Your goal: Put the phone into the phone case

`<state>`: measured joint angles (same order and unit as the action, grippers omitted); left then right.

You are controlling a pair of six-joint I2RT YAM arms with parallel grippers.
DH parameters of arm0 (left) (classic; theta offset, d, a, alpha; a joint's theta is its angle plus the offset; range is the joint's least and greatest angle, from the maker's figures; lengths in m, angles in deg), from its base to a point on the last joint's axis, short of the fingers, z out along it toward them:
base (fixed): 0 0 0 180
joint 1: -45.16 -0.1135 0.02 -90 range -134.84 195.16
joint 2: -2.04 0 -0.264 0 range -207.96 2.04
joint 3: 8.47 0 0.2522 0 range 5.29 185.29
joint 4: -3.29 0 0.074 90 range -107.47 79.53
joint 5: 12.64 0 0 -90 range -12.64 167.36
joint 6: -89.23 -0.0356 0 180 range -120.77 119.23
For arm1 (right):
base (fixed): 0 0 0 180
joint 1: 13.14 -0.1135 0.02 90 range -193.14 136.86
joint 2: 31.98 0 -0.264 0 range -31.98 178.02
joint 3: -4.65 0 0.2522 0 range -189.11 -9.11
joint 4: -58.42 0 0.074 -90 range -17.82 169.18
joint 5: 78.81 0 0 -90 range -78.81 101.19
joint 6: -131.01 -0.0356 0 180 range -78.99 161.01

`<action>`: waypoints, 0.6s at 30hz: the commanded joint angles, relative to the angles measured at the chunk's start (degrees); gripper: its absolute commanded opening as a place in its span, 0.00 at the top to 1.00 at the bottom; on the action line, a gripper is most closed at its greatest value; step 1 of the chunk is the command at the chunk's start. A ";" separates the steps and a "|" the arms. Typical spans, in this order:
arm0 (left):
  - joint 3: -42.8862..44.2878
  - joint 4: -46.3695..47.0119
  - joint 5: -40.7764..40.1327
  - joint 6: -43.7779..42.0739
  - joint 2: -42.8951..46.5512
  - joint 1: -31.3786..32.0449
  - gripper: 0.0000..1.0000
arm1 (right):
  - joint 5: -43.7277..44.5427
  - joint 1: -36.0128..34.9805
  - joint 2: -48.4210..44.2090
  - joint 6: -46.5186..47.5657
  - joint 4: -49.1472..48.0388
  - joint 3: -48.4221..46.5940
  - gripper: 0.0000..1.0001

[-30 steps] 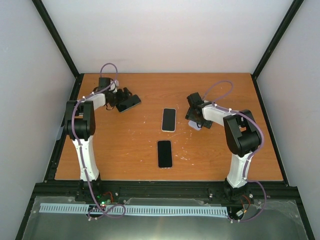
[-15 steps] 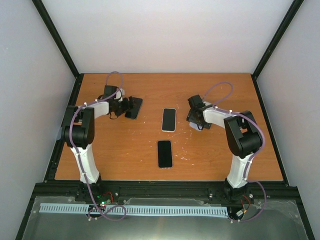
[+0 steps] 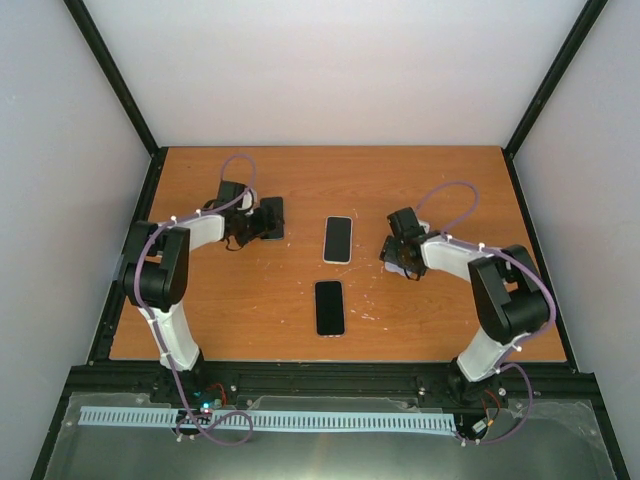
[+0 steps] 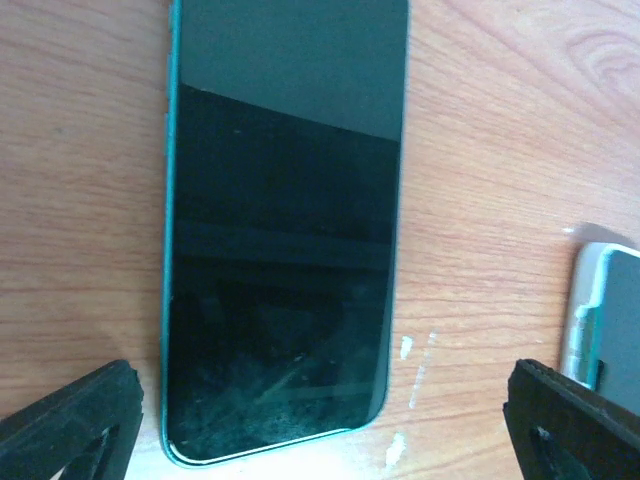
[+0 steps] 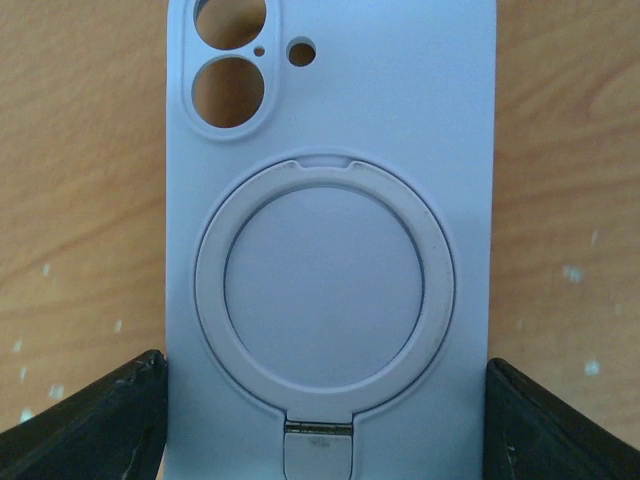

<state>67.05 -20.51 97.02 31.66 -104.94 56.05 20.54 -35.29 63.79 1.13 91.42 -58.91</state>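
The wooden table [image 3: 440,310] is carrying everything, and the two arms are reaching over its far half. The left arm [image 3: 160,270] is holding the left gripper [image 3: 262,220] over a teal-edged phone [image 4: 280,250], which is lying flat, screen up, at the far left. I am judging this to be the phone for the task. Two other phones are lying in the middle: a white-rimmed phone [image 3: 338,239] and, nearer, a black phone [image 3: 329,307].

The right arm [image 3: 500,290] is keeping the right gripper [image 3: 398,252] low over the lavender phone case [image 5: 330,150], right of the middle. The case is lying with its back up, so the ring stand [image 5: 325,295] and the camera holes [image 5: 232,95] are showing.

The left fingers [image 4: 80,420] are spread wide, one near the phone's corner, the other well apart from it, and they are holding nothing. The right fingers [image 5: 90,420] are standing at the two long edges of the case; whether they are already pressing it, I cannot tell.

To do this step well, I think each gripper should be closing on the long edges, centred, so nothing is twisting. The case probably needs turning open side up. The left gripper should be avoiding the white-rimmed phone just beside it.
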 commanded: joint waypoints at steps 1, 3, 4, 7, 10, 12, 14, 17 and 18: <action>3.64 -8.37 -11.19 -1.62 -1.76 3.00 0.01 | -10.65 0.19 -6.75 1.05 -4.35 7.48 0.34; 6.59 -11.24 -14.56 -2.22 -3.87 3.87 0.01 | -16.48 0.16 -10.52 1.69 -7.55 10.97 0.35; 7.85 -12.14 -15.80 -2.51 -5.22 4.10 0.01 | -21.48 0.07 -12.52 2.04 -9.52 12.66 0.36; 11.44 -14.33 -18.98 -3.01 -8.06 4.13 0.01 | -31.45 -0.75 -18.11 0.98 -14.68 18.32 0.37; 14.03 -15.14 -20.23 -3.73 -10.02 4.13 0.01 | -39.32 -1.30 -24.12 -1.82 -19.61 24.00 0.38; 15.52 -15.37 -20.52 -3.93 -11.22 4.13 0.01 | -42.45 -1.91 -28.02 -4.98 -23.15 27.58 0.38; 16.67 -15.35 -20.47 -4.10 -12.35 4.13 0.01 | -43.81 -3.18 -31.49 -7.74 -25.86 30.23 0.38; 18.12 -15.69 -20.56 -4.11 -14.06 4.13 0.02 | -43.96 -5.37 -35.17 -9.26 -25.30 30.83 0.38; 18.40 -15.66 -20.44 -4.19 -14.44 4.18 0.03 | -44.20 -6.08 -35.95 -9.51 -25.28 30.70 0.38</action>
<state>84.12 -31.90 77.66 28.53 -115.43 60.34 -18.85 -38.99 31.50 -4.68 71.25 -28.18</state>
